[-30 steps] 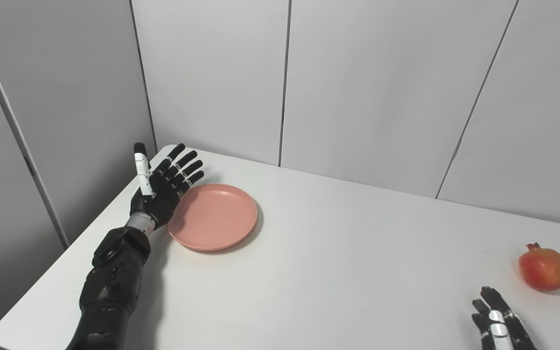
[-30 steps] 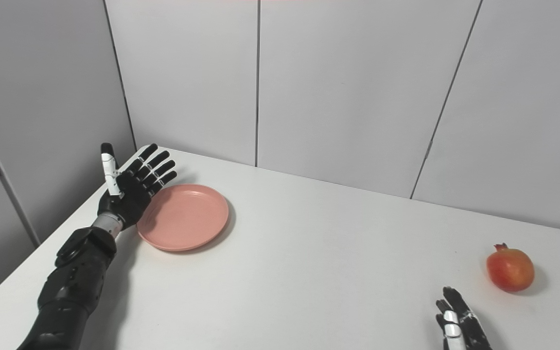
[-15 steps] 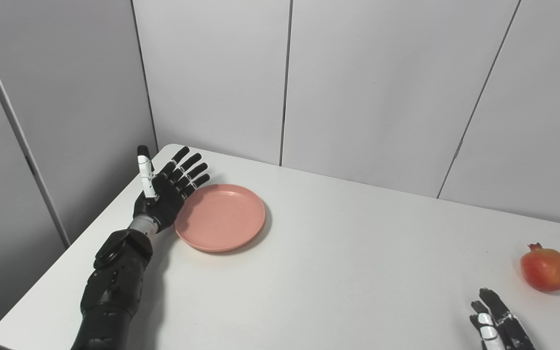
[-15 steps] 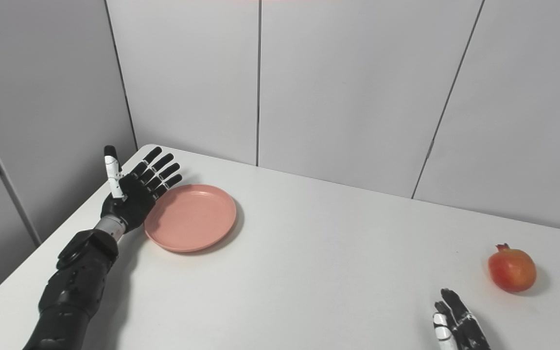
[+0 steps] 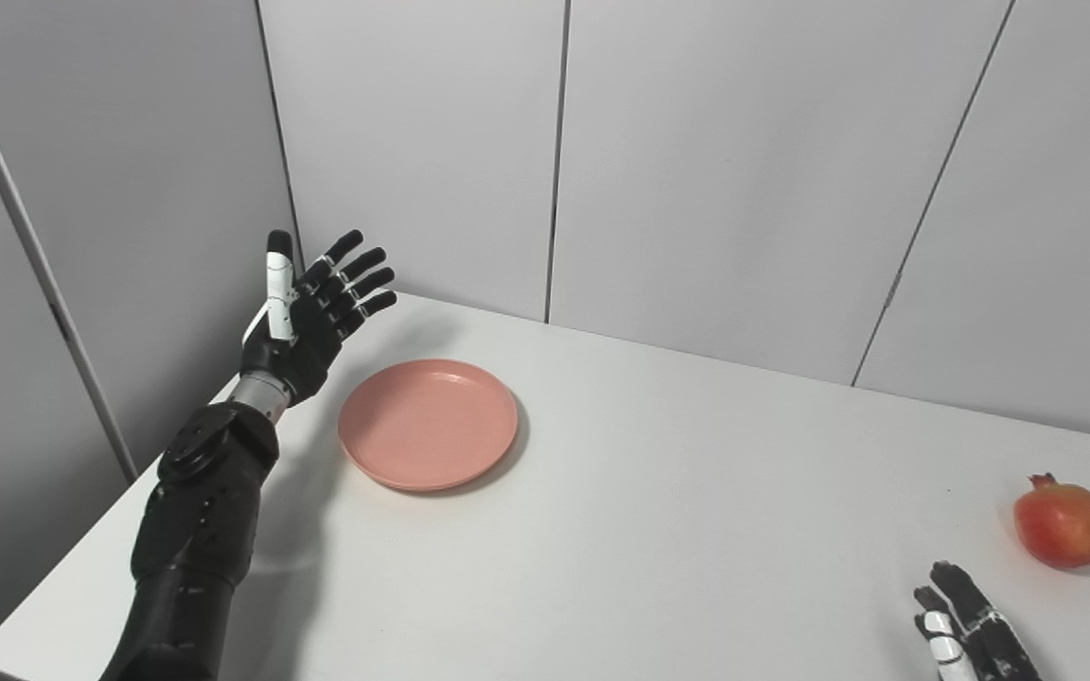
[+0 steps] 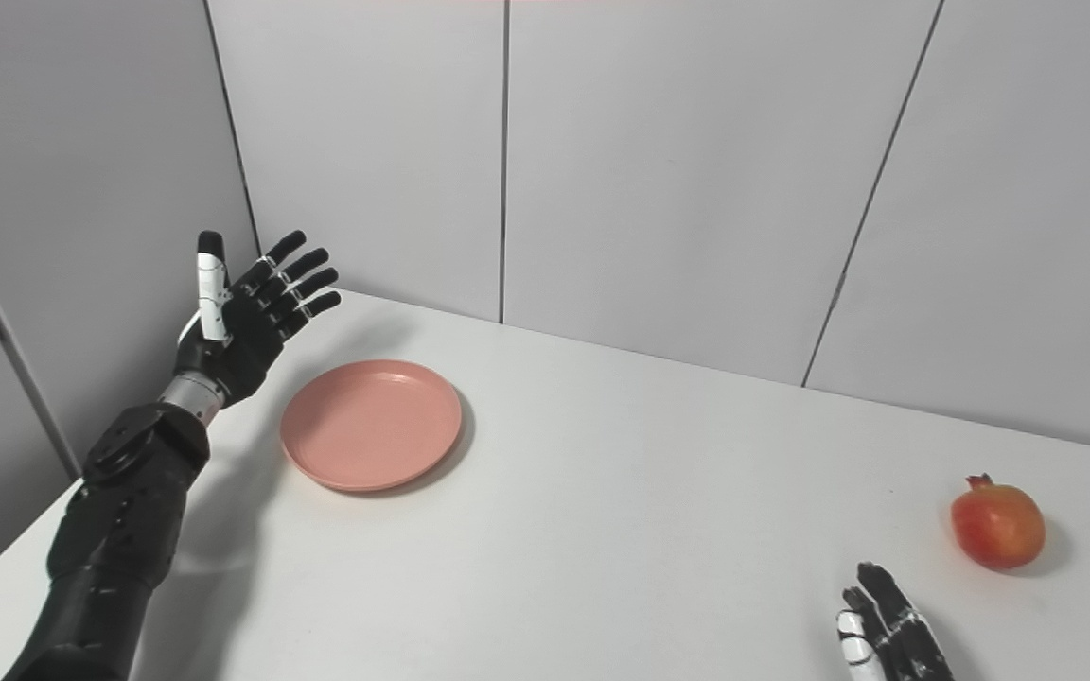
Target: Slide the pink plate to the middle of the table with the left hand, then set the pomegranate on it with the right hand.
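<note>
Pink plate (image 5: 428, 423) lies on table (image 5: 659, 530), just right of the raised, spread, empty left robot hand (image 5: 304, 317).

We find both head cameras set high at the near edge of the table (image 5: 659, 530), looking down and across toward its far-left corner and the wall panels (image 6: 677, 170) behind. The two stand side by side, the right eye view shifted slightly, and share nearly the whole tabletop.
</note>
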